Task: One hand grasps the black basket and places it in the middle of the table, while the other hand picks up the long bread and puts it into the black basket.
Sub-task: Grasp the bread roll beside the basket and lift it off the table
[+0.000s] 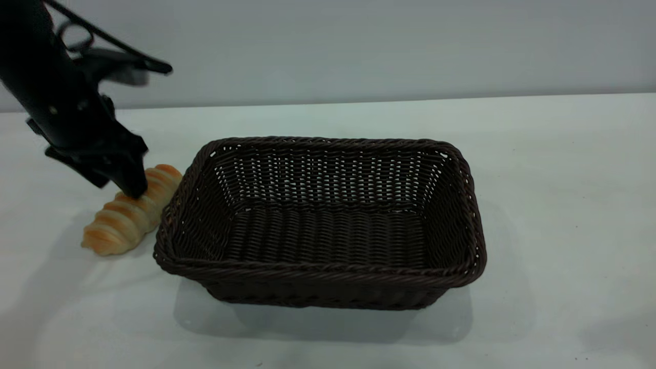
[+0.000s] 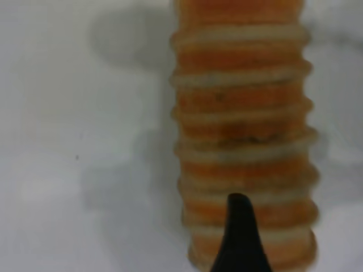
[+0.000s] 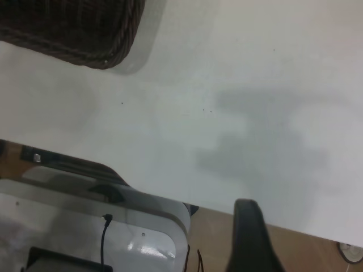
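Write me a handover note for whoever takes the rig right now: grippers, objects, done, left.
Left gripper: open just above the long bread; no grip yet.
Right gripper: only one fingertip shows in its wrist view, above the table edge, clear of the black basket.
Black basket: empty, standing mid-table.
Long bread: lying on the table against the basket's left side.
Done: basket placed.
Left: grasp the bread, lift it, put it in the basket.

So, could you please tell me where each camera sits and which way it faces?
Exterior view: in front of the table, angled down on the black basket; the left gripper is just above the long bread.
Left wrist view: directly over the long bread; one dark fingertip shows.
Right wrist view: above the table's edge, basket corner in sight; one fingertip shows.
Shared: the bread, exterior and left wrist.
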`<state>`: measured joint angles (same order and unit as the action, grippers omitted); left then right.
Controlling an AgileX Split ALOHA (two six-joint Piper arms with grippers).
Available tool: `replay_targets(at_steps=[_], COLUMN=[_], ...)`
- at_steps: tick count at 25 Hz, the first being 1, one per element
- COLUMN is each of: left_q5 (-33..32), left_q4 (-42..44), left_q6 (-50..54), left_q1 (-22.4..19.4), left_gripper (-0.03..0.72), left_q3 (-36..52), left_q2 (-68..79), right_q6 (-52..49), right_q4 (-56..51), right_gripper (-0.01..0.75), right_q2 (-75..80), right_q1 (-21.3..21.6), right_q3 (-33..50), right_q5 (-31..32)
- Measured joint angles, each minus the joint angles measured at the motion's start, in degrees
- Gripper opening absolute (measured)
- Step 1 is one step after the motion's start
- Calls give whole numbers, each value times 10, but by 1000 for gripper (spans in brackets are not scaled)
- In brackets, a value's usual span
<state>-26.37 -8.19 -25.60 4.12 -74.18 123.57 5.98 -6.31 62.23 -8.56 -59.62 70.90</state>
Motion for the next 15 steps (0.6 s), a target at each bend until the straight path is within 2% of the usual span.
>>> replay_targets(at_steps=[9, 12, 15], left_q5=[34, 35, 33], left_q4=[40, 42, 58], left_q6=[-3, 1, 37], left_q1=[0, 0, 0], left_gripper=[564, 483, 313], left_q3=[-4, -6, -6], left_q2=[64, 68, 61], right_q6=[-11, -11, -11], right_q4=[0, 1, 4], right_gripper=[512, 512, 512], right_q2=[0, 0, 0], right_q1=[0, 0, 0], right_q3=[0, 0, 0], right_q5=[0, 0, 0])
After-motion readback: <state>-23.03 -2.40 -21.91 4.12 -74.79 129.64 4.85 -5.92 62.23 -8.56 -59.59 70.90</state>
